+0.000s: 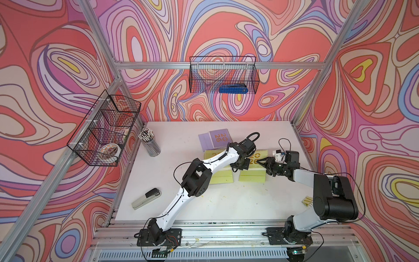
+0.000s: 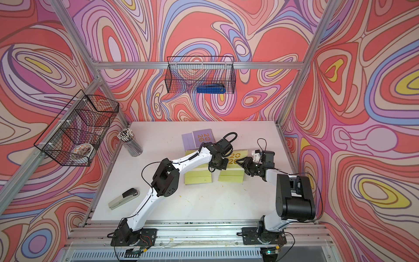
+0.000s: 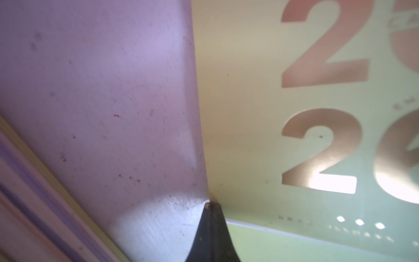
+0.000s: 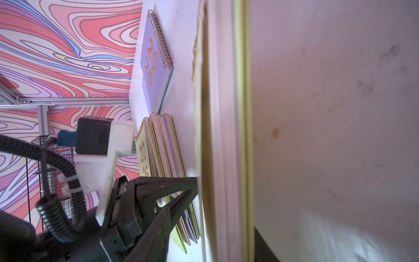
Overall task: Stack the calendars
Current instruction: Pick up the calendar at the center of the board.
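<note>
The left gripper [image 3: 210, 205] is seen with its two black fingertips [image 3: 205, 226] pressed together. Their tips are set against the edge of a flat yellow-green calendar [image 3: 249, 136], on whose cover large gold numerals are printed. Whether that edge is pinched cannot be told. A scuffed, lilac-tinted white table surface [image 3: 102, 90] is shown beside the cover. Blurred cream and lilac bands [image 3: 34, 192] are seen past it, too soft to be identified.

A lilac calendar [image 1: 216, 138] lies flat at the back, gold "2026" up, overlapping lilac pages beside it. Nearer, a yellow-green pile [image 1: 222, 178] (several covers layered, spiral edges together) lies just beside a yellow-green calendar [image 1: 252, 175], a narrow gap between.
</note>
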Robot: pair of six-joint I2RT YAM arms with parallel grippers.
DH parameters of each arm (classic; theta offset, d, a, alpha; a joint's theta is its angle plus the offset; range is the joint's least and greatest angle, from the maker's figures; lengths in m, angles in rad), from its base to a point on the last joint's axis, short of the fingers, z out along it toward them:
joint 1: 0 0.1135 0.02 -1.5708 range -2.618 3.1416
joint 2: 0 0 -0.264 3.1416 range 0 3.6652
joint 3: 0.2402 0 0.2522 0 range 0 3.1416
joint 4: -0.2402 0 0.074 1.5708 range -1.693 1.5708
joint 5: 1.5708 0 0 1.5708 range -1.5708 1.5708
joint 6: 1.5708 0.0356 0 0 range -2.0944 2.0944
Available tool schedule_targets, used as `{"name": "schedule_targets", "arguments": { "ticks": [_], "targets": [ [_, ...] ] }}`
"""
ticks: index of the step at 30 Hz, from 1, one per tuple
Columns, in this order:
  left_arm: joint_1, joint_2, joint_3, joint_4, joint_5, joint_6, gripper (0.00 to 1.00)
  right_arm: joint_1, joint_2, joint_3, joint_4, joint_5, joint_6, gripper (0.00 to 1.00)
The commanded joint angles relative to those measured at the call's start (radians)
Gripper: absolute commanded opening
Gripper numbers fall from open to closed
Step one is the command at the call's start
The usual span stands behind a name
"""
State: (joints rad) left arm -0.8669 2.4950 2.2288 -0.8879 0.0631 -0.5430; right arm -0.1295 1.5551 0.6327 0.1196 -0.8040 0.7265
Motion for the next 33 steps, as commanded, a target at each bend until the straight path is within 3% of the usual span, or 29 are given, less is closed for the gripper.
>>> {"name": "schedule_targets", "arguments": {
  "ticks": [1, 10, 20, 27, 33],
  "targets": [
    [-0.011, -0.017, -0.029, 0.004, 0.031, -0.006, 0.00, 0.005, -0.048, -0.016, 0.006, 0.017, -0.001, 0.43],
    [-0.009, -0.037, -0.037, 0.006, 0.033, -0.009, 0.00, 0.002, -0.102, -0.019, -0.040, 0.071, -0.015, 0.31],
    [-0.010, -0.099, -0.038, 0.018, 0.027, -0.019, 0.00, 0.001, -0.198, 0.028, -0.205, 0.151, -0.094, 0.00],
    [-0.010, -0.200, -0.066, 0.023, 0.018, -0.035, 0.00, 0.001, -0.314, 0.074, -0.333, 0.177, -0.138, 0.00],
    [0.003, -0.359, -0.149, 0.018, 0.004, -0.041, 0.00, 0.004, -0.388, 0.097, -0.355, 0.117, -0.096, 0.00]
  ]
}}
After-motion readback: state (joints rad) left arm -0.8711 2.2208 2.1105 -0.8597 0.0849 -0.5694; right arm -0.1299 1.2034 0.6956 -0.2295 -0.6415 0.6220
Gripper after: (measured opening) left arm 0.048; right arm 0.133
